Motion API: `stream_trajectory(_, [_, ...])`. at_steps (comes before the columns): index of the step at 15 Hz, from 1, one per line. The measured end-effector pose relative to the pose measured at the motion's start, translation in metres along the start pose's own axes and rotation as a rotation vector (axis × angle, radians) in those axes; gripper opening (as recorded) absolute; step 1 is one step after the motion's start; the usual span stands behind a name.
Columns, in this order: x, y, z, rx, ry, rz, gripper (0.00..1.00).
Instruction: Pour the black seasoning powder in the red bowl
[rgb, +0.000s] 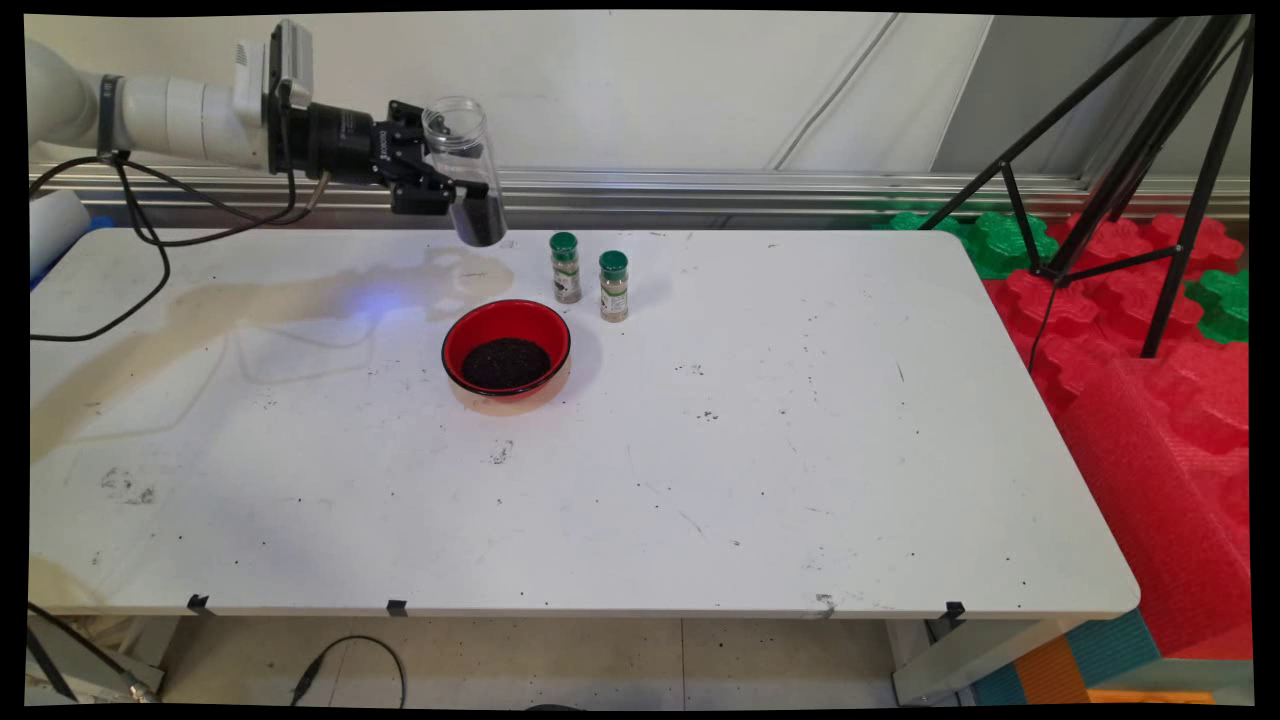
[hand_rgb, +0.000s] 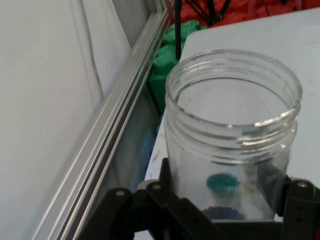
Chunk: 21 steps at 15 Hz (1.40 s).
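A clear plastic jar (rgb: 466, 170) without a lid is held nearly upright above the table's far edge, dark grains filling its lower part. My gripper (rgb: 447, 185) is shut on the jar's side. In the hand view the jar (hand_rgb: 232, 135) fills the middle, its open mouth up, with black fingers (hand_rgb: 165, 192) pressed on both sides. Below and to the right, a red bowl (rgb: 506, 347) on the table holds a heap of dark grains. Two small spice bottles with green caps (rgb: 565, 267) (rgb: 613, 286) stand just behind the bowl.
A black tripod (rgb: 1130, 170) stands off the table's right end over red and green foam blocks (rgb: 1130, 320). Black cables (rgb: 150, 240) hang from the arm over the table's left side. An aluminium rail (rgb: 750, 185) runs along the wall behind.
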<state>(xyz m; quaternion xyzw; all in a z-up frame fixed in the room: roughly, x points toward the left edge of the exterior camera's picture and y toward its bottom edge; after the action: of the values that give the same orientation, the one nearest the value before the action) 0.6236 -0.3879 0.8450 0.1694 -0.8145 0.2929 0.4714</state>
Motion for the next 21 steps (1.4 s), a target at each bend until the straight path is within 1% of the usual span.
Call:
stream_trajectory(7, [-0.017, 0.002, -0.004, 0.017, -0.065, 0.057, 0.0])
stream_trajectory(8, [-0.021, 0.003, -0.002, 0.024, -0.08, 0.08, 0.0])
stream_trajectory(12, [-0.027, 0.006, 0.003, 0.04, -0.114, 0.136, 0.0])
stream_trajectory(18, [-0.031, 0.012, 0.01, 0.054, -0.142, 0.22, 0.0])
stream_trajectory(21, [-0.032, 0.02, 0.015, 0.052, -0.15, 0.292, 0.0])
